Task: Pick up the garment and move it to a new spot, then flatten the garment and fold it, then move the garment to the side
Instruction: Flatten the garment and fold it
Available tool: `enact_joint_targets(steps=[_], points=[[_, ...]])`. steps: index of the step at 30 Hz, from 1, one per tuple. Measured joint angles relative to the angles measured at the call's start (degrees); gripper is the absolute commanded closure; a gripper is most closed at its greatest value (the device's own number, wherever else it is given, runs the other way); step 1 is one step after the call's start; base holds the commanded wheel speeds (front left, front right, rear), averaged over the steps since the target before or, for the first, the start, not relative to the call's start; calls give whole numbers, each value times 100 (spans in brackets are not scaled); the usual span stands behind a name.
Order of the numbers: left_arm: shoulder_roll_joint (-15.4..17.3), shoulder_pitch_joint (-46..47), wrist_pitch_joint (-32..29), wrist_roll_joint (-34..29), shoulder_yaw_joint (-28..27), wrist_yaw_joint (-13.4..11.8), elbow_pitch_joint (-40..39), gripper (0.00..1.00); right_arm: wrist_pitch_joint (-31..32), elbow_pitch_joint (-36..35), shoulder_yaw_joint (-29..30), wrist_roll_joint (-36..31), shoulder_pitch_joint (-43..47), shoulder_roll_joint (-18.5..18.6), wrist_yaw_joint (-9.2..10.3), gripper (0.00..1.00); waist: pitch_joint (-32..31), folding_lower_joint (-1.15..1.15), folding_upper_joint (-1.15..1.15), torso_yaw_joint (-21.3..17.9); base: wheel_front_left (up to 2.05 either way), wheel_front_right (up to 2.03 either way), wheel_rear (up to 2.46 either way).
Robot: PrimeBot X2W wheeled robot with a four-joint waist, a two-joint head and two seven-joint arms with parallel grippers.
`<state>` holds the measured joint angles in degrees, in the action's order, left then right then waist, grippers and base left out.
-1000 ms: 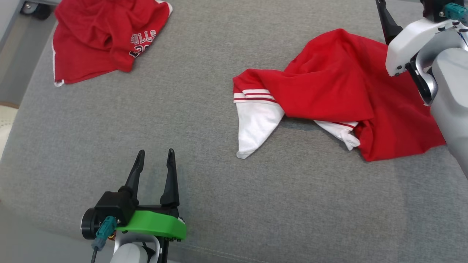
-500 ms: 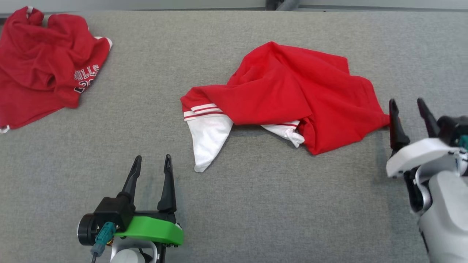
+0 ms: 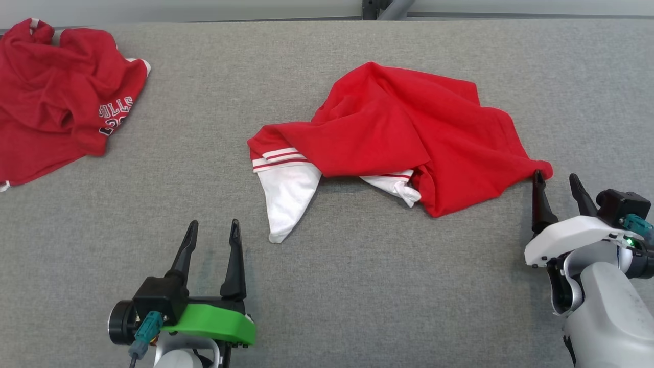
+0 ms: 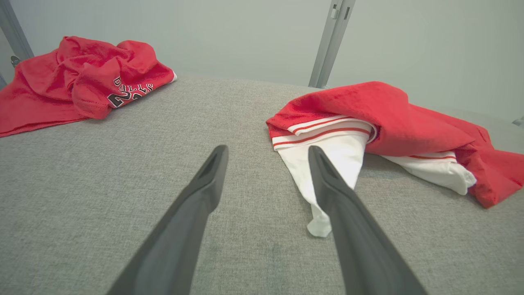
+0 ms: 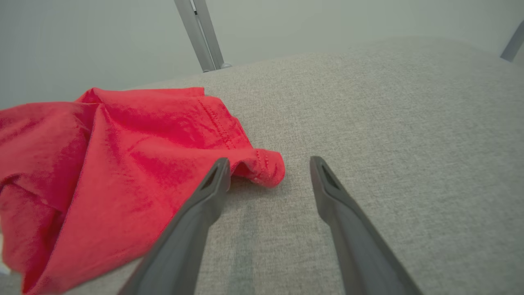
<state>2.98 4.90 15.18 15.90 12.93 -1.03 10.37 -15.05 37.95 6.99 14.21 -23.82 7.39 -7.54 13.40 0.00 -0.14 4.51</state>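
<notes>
A crumpled red garment [image 3: 409, 133] with white, red-striped sleeves lies in the middle of the grey padded surface; it also shows as garment [image 4: 380, 123] and garment [image 5: 102, 164]. My right gripper [image 3: 556, 179] stands open at the lower right, its fingertips just short of the garment's right corner [image 5: 262, 168], nothing between them. My left gripper [image 3: 213, 227] is open at the lower left, left of the white sleeve's tip [image 4: 319, 225], and holds nothing.
A second crumpled red garment with lettering [image 3: 61, 97] lies at the far left, also seen as red garment [image 4: 82, 78]. The grey padded surface [image 3: 357, 286] stretches wide. A metal post [image 3: 380, 7] stands behind the far edge.
The camera has swung and the whole picture shifted. My right gripper has drawn back from over the garment's far right side to the near right corner. The left gripper has moved a little.
</notes>
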Motion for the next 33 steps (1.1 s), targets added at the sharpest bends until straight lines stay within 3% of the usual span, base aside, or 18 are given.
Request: enact_joint_targets(steps=[9, 11, 12, 13, 22, 28, 33], points=[[0, 68, 0, -38, -2, 9, 41, 0, 24, 1256, -135, -330, -760, 210, 0, 0, 160, 0, 0, 296, 0, 0, 0], [0, 70, 0, -38, -10, 9, 44, 0, 23, 1370, -201, -333, -876, 230, 0, 67, 188, 0, 0, 331, 0, 0, 0], [0, 70, 0, -38, -15, 9, 44, 0, 21, 1405, -234, -332, -913, 243, 0, 95, 198, 0, 0, 339, 0, 0, 0], [0, 69, 0, -38, -22, 8, 44, 0, 13, 1432, -266, -330, -942, 257, 0, 100, 201, 0, 0, 339, 0, 0, 0], [-2, 63, 0, -40, -35, 0, 31, 0, 4, 651, -319, -281, -813, 486, 0, 100, 149, 0, 0, 153, 0, 0, 0], [-3, 33, 0, -38, 0, 0, 59, 0, 0, -236, -211, -495, -94, 626, 0, 100, 91, 0, 0, -68, 0, 0, 0], [-3, 32, 0, -37, 11, 2, 82, 0, 35, -487, -16, -694, 345, 630, 0, 100, 75, 0, 0, -235, 0, 0, 0]])
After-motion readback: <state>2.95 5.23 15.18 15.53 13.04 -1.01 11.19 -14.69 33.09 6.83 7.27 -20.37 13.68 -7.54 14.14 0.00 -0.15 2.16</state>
